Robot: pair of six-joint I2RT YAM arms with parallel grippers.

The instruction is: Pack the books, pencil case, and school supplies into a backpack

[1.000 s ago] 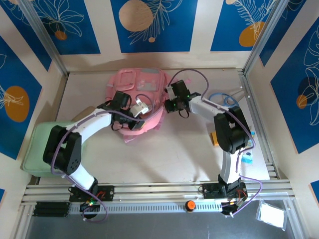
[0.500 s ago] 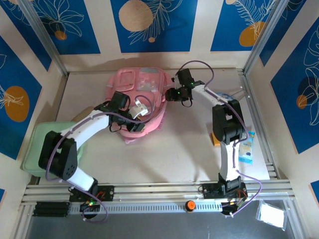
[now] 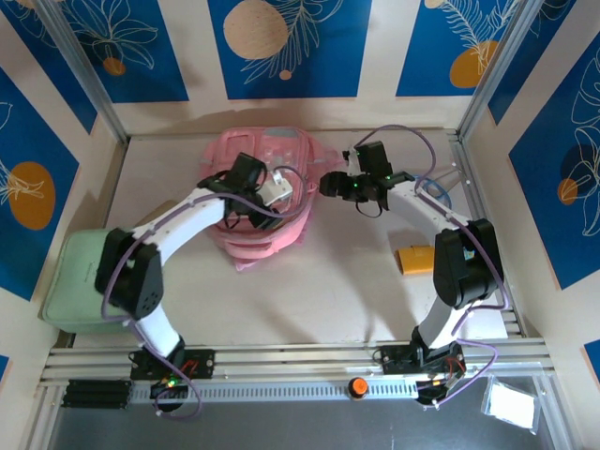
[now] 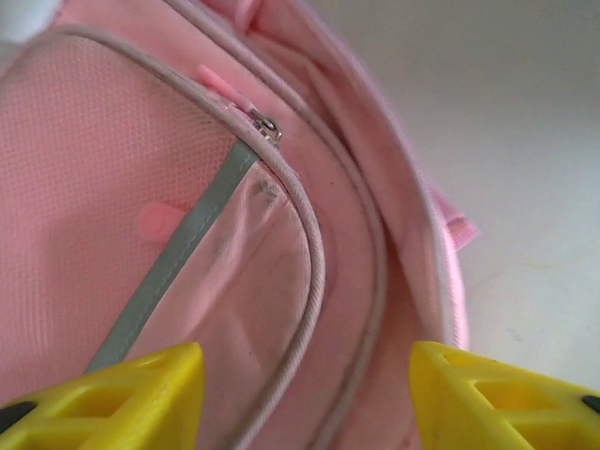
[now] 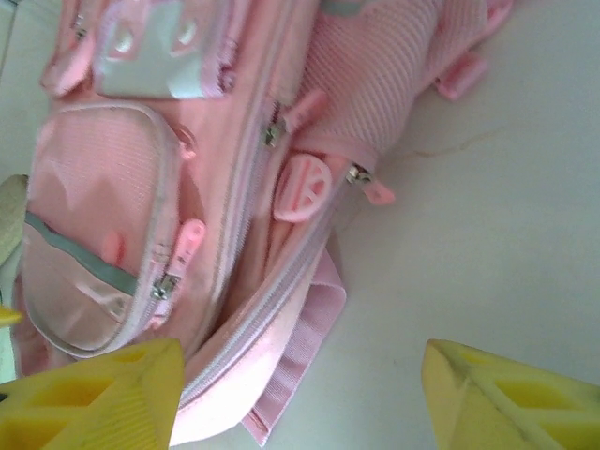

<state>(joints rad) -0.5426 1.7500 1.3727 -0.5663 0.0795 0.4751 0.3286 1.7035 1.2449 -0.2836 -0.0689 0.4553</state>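
Pink backpack [image 3: 255, 150] looks zipped; left gripper [image 4: 305, 394] over it and right gripper [image 5: 300, 394] beside it both gape empty, with an orange item [image 3: 413, 259] to its right unpacked.

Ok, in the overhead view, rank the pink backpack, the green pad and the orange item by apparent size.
Largest: pink backpack.
Next: green pad. It is partly covered, so its gap to the backpack is unsure.
Smallest: orange item, clearly.

Left end effector [image 3: 279, 187]: shifted from the near part of the backpack [image 3: 267, 150] toward its middle, jaws now parted. Right end effector [image 3: 330, 184]: backed slightly off the backpack's right edge, jaws now parted. Right arm: elbow swung outward, uncovering an orange item [image 3: 413, 260] on the table [image 3: 328, 281].
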